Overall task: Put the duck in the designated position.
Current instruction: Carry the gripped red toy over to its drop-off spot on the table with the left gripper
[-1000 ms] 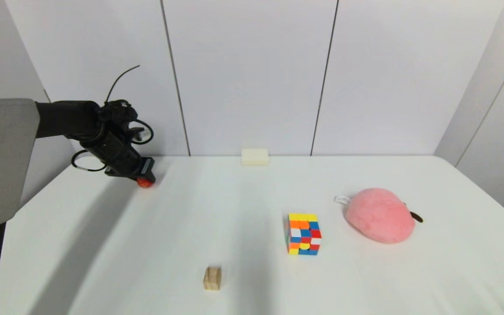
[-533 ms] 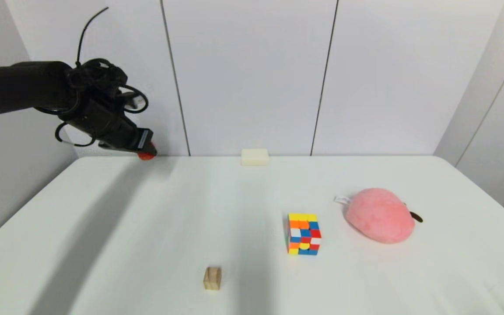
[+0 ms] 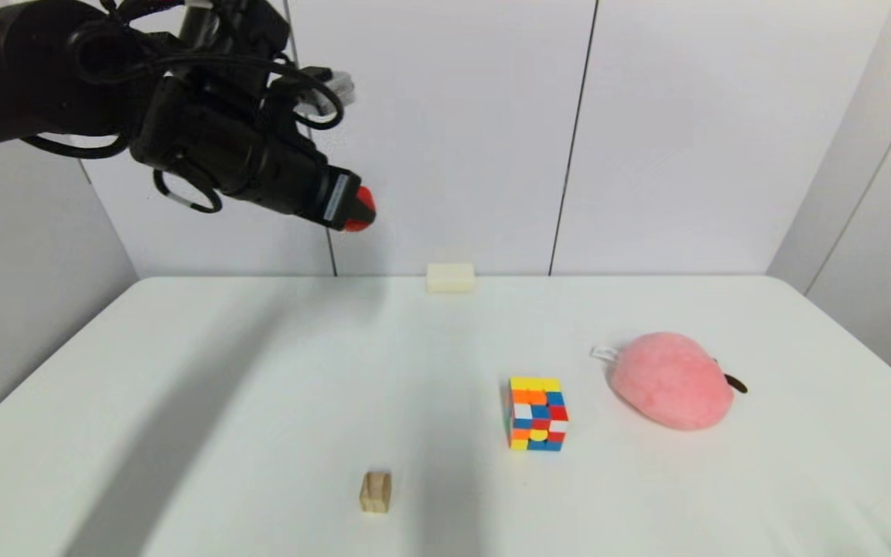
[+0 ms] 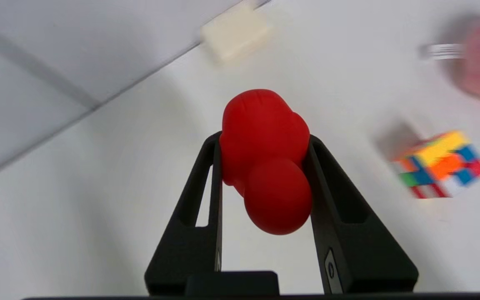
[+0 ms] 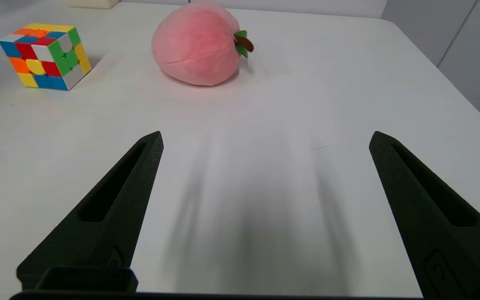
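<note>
The left hand [image 3: 353, 210] is matte black, looped with black cables, with a pale plate near its tip. Both hands have long, tapering, slotted black fingers [image 5: 111, 208].

The head camera looked forward and down across the whole surface [image 3: 260, 402] toward its far edge and the wall. The left wrist camera hung high, aimed down past its gripper [image 4: 265, 141] toward the far edge. The right wrist camera sat low near the front edge. All three shared the puzzle cube [image 3: 537, 414] and pink plush [image 3: 671, 380].
</note>
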